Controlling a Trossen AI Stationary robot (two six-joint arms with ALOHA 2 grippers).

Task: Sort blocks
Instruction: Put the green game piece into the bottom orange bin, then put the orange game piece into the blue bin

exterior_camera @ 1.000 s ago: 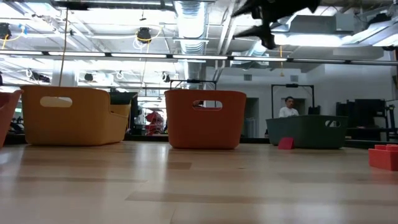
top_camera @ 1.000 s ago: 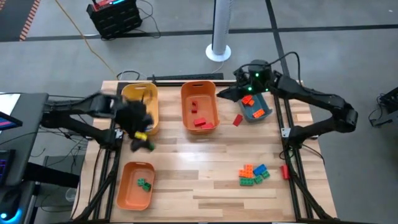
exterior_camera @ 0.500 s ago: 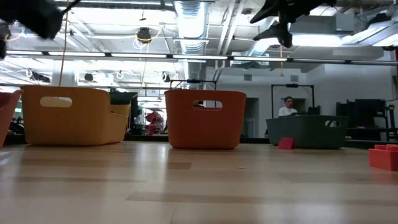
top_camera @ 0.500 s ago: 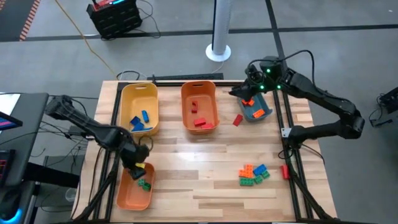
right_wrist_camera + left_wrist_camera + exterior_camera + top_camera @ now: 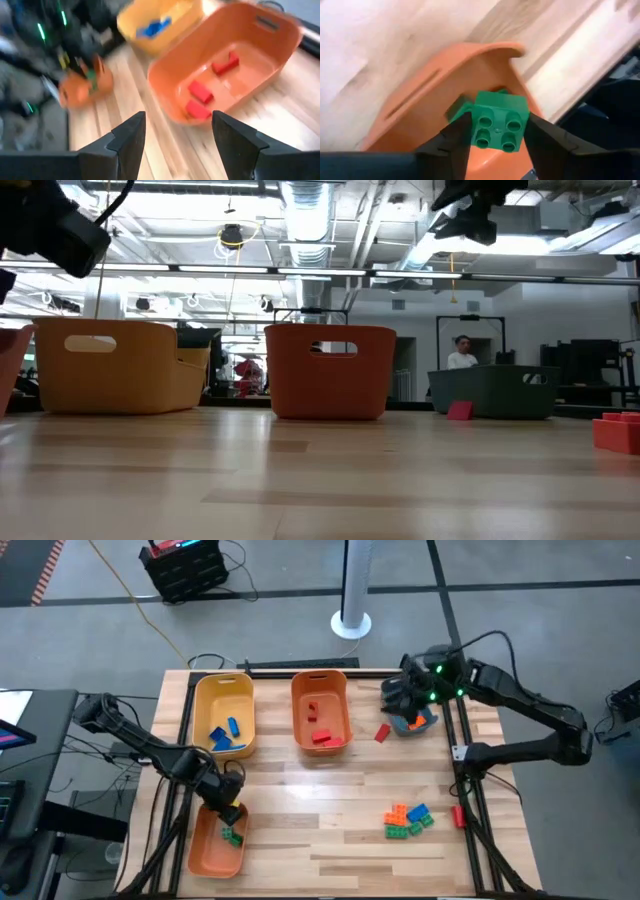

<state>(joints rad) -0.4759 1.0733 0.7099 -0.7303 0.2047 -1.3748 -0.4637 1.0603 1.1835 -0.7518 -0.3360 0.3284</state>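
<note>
Left wrist view shows the left pincer [image 5: 495, 137] over the small orange bin [image 5: 445, 85], its fingers on both sides of a green block [image 5: 499, 122]. Right pincer [image 5: 175, 135] is spread, empty, above the dark bin [image 5: 415, 722]. Mixed blocks [image 5: 408, 820] lie on the surface [image 5: 330, 790].

Green block [image 5: 499, 121], orange bin [image 5: 445, 90].

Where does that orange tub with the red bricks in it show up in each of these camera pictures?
High view: the orange tub stands at the table's far edge, centre, right of the yellow tub.
Low view: mid-picture, again right of the yellow tub.
Left wrist view: not in it.
Right wrist view: upper right, red bricks inside.
Shared landmark: the yellow tub.
</note>
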